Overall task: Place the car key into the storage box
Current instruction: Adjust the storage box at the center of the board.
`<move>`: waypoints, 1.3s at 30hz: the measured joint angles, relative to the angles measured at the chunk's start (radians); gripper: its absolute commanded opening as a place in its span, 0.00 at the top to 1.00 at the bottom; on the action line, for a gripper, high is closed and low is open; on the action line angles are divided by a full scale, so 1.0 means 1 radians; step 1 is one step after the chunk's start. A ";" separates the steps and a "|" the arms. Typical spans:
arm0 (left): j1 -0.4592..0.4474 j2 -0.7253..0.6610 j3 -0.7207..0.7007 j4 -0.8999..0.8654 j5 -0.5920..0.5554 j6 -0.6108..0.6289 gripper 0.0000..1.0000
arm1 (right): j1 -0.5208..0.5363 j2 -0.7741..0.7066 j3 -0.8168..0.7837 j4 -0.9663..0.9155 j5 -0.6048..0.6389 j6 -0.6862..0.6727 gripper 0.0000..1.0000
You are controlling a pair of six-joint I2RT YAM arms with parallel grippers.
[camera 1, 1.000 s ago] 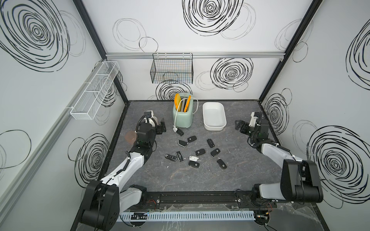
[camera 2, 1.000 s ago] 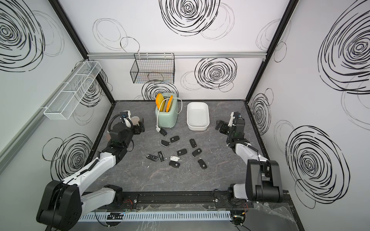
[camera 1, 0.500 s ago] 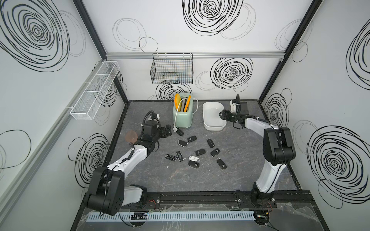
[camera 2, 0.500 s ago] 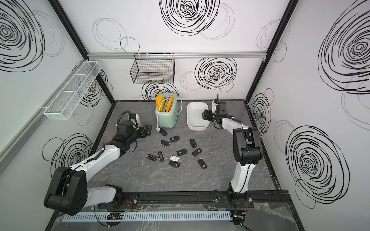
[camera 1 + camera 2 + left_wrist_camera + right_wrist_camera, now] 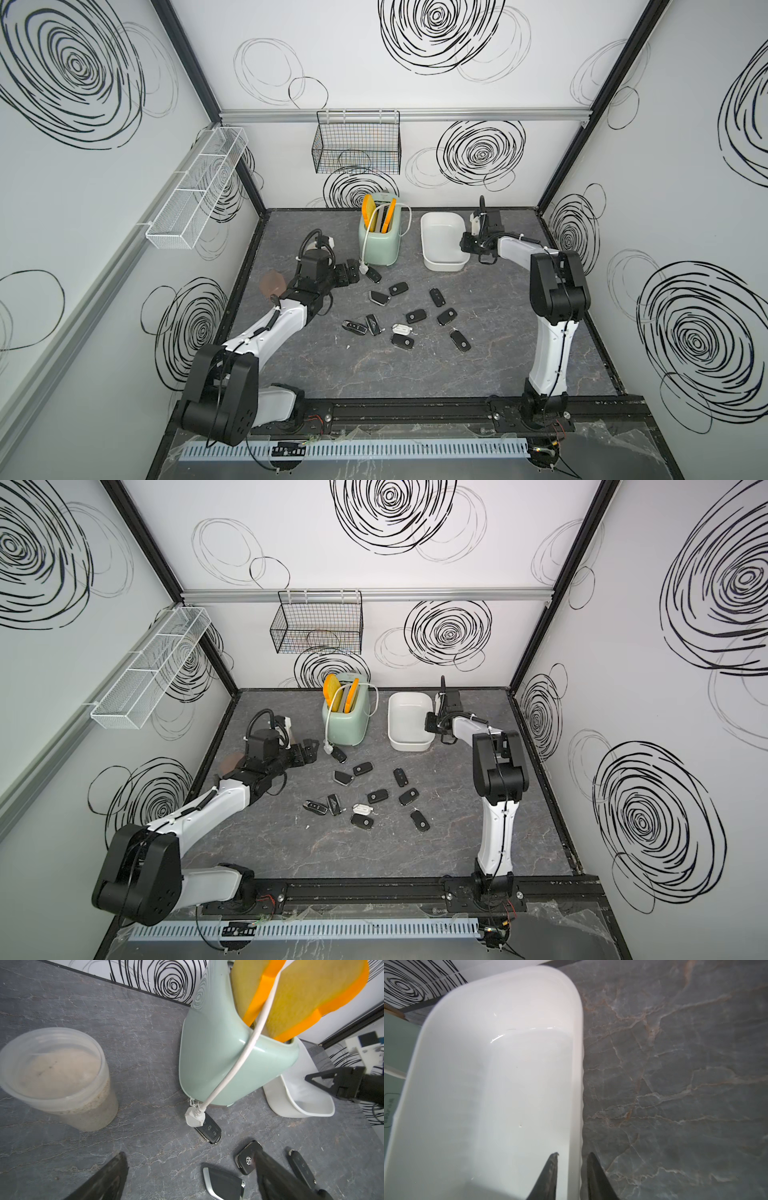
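The white storage box (image 5: 442,240) (image 5: 409,718) stands right of the toaster with nothing in it. My right gripper (image 5: 464,245) (image 5: 572,1154) straddles its right wall, one finger inside and one outside, not yet shut on the rim (image 5: 576,1084). Several black car keys (image 5: 398,288) lie scattered mid-table, with one white key (image 5: 402,329) among them. My left gripper (image 5: 351,272) (image 5: 189,1152) hovers open over the keys nearest the toaster. The wrist view shows one key under the plug (image 5: 209,1130), a badged key (image 5: 247,1160) by one finger and a silver-edged key (image 5: 222,1184).
A mint toaster (image 5: 380,241) holds orange-yellow slices, and its white cord ends in a plug (image 5: 193,1119) resting on a key. A translucent cup (image 5: 56,1076) stands left of my left gripper. A black wire basket (image 5: 357,147) and a white mesh rack (image 5: 195,187) hang on the walls.
My right arm swung from the right wall over to the storage box and its jaws came around the box's right wall. My left gripper moved right toward the keys, staying open.
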 measured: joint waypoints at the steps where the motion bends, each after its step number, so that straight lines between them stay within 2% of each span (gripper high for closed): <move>1: 0.000 -0.006 0.000 0.000 0.000 -0.005 0.02 | 0.000 0.006 0.000 -0.003 0.000 0.000 0.90; 3: 0.001 -0.014 0.000 0.000 0.000 -0.013 0.02 | 0.001 0.008 0.000 -0.014 0.003 0.001 0.94; 10: -0.016 -0.026 0.000 -0.026 -0.005 -0.033 0.02 | 0.017 -0.042 -0.041 -0.026 0.006 0.003 0.94; 19: -0.200 -0.100 -0.008 -0.107 -0.022 -0.063 0.02 | 0.086 -0.266 -0.212 -0.010 0.004 0.026 0.94; 30: -0.211 -0.348 -0.137 -0.201 0.026 -0.183 0.02 | 0.202 -0.214 -0.238 0.022 0.057 0.060 0.95; 39: -0.211 -0.393 -0.141 -0.237 0.026 -0.199 0.02 | 0.216 -0.200 -0.238 0.025 0.127 0.060 0.98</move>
